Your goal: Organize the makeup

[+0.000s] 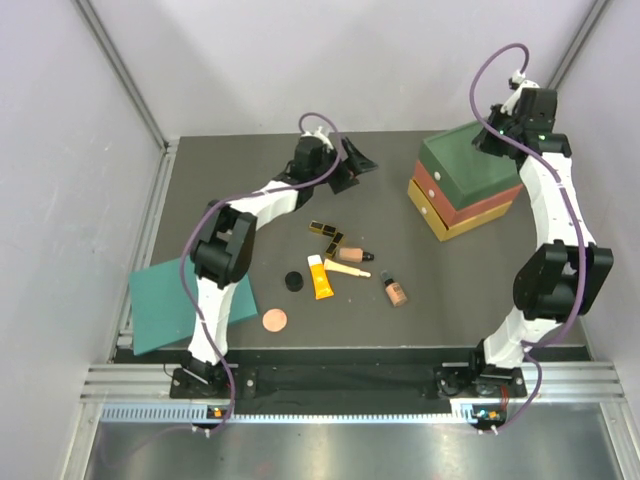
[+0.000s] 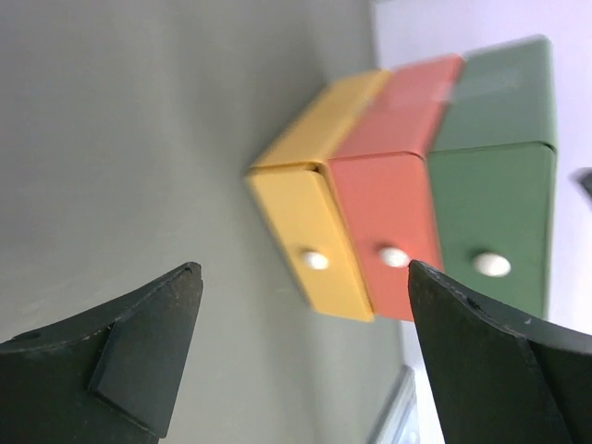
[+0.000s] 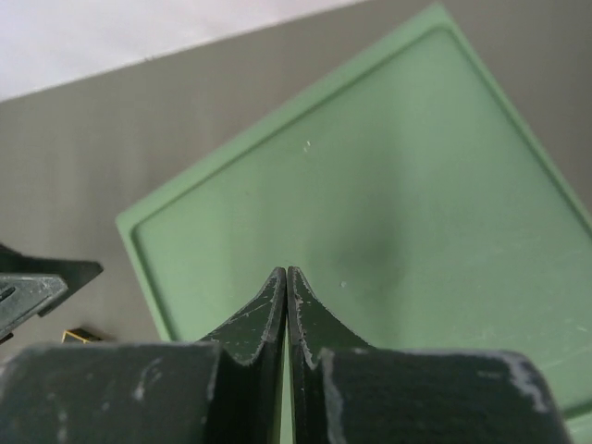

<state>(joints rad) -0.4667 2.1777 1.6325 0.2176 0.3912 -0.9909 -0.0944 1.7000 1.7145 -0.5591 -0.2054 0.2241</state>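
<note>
**Q:** Where is the makeup?

**A:** All items lie loose on the table (image 1: 450, 310), clustered between the two arms. They are the black-gold palette (image 1: 326, 232), one beige bottle (image 1: 352, 253), the cream stick (image 1: 348, 269), the orange tube (image 1: 320, 278), the black round compact (image 1: 293, 281) and a second beige bottle (image 1: 395, 290). The copper disc (image 1: 274, 319) lies nearest the front edge. No item is inside a container.

**Q:** Which containers are present, and what do they hold?

**A:** There is one drawer box (image 1: 465, 190) at the far right of the table, well apart from the cluster. It stacks a yellow drawer (image 2: 314, 231), a red drawer (image 2: 384, 208) and a green drawer (image 2: 490, 199) on top. All three are pushed in, so their contents cannot be seen. A teal sheet (image 1: 160, 300) lies at the left edge, partly overhanging it.

**Q:** Why are the grippers positioned as they are?

**A:** The left gripper (image 1: 357, 175) has its jaws wide apart and holds nothing. It faces the drawer fronts at the level of the knobs (image 2: 393, 256), which reads as an approach for pulling a drawer open. The right gripper (image 3: 287, 277) has its jaws pressed together, empty, over the green top of the box, probably to steady the box against that pull. Whether it touches the top cannot be told from the wrist view.

**Q:** How far along is the task?

**A:** Sorting is judged not yet begun, because a drawer must be opened before any item can be stowed
</note>
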